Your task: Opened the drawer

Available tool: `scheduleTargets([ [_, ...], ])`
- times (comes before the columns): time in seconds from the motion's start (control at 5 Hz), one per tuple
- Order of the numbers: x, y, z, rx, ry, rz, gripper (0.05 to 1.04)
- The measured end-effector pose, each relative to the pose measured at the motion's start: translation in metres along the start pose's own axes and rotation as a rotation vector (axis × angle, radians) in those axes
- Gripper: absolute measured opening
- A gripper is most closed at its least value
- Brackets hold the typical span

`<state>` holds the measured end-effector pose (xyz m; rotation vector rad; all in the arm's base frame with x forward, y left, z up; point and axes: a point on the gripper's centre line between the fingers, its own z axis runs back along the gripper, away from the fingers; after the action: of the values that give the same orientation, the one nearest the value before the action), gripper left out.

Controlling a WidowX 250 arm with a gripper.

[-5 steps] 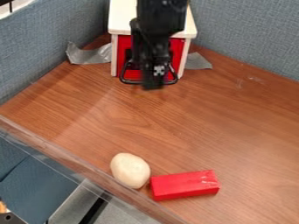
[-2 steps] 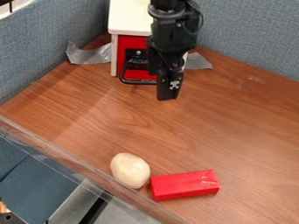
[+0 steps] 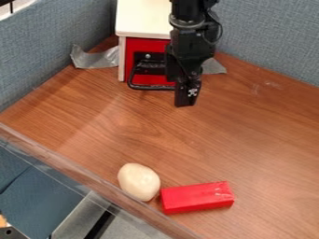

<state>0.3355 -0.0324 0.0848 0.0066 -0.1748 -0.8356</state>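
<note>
Black, the hand [image 3: 184,100] pointed down, overlapping the right end of a black loop handle [image 3: 149,87]; its opening and any grip couldn't be told. It bore a white-patterned label [image 3: 192,92]. Behind was the red-fronted drawer [image 3: 146,45], in a white-topped cabinet [image 3: 142,18] on the wooden surface [image 3: 187,144].

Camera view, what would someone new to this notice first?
Probably the bright red block near the bottom, with a pale rounded object just left of it. Next, the black gripper hanging at the red drawer front of the white-topped cabinet up top.
</note>
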Motion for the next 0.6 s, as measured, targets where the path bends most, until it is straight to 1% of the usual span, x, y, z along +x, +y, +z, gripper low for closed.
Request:
scheduleTargets([
  [0.2,0.0009,0.0085,-0.0091,0.015,0.004,0.0,1.0],
  [0.6,0.0056,0.0182,-0.0133,0.029,0.007,0.004,1.0],
])
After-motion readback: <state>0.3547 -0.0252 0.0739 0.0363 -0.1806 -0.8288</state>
